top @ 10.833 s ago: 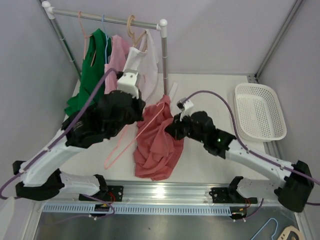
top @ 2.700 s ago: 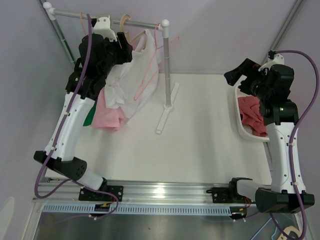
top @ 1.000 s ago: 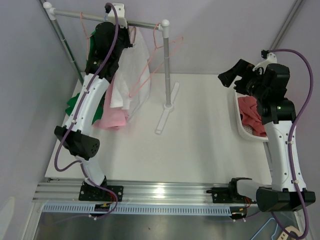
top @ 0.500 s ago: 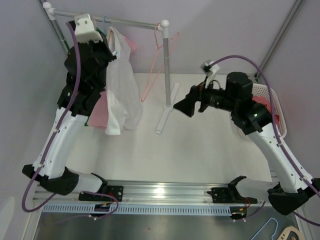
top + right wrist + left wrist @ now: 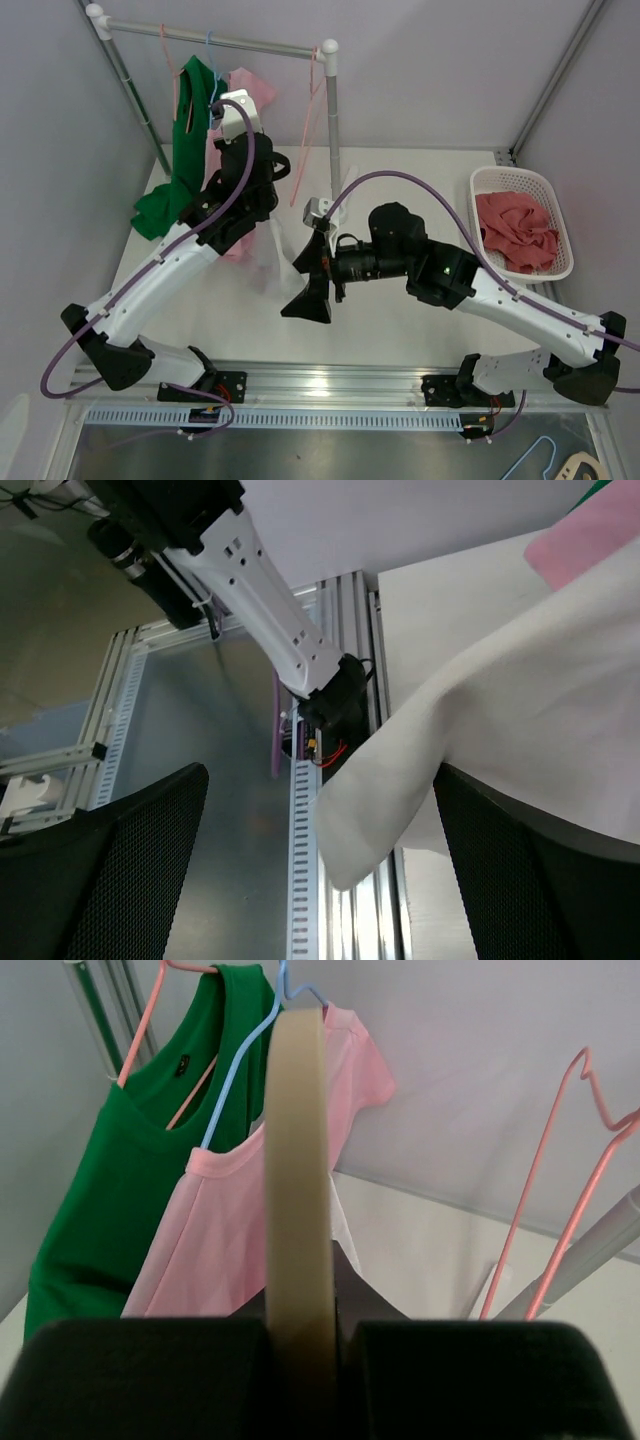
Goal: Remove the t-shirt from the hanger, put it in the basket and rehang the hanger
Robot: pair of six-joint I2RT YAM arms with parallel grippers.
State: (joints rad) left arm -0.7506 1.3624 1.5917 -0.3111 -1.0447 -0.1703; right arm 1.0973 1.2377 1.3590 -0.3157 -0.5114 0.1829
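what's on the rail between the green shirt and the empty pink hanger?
One pink t-shirt on a blue hanger. Clearest in the left wrist view; the top view agrees.

Rack (image 5: 210, 41) back-left; basket (image 5: 520, 171) far right w/ a garment (image 5: 520, 226) in it; t-shirt (image 5: 272, 262) nr centre, prob. in front of rack

Pale lilac walls (image 5: 440, 70) on three sides, even soft light, white table (image 5: 230, 320) — a silver rack (image 5: 260, 43) at its far left, slanted metal post (image 5: 560, 77) in the right corner, aluminium rail (image 5: 330, 383) along the near edge, grey floor (image 5: 350, 455) below.
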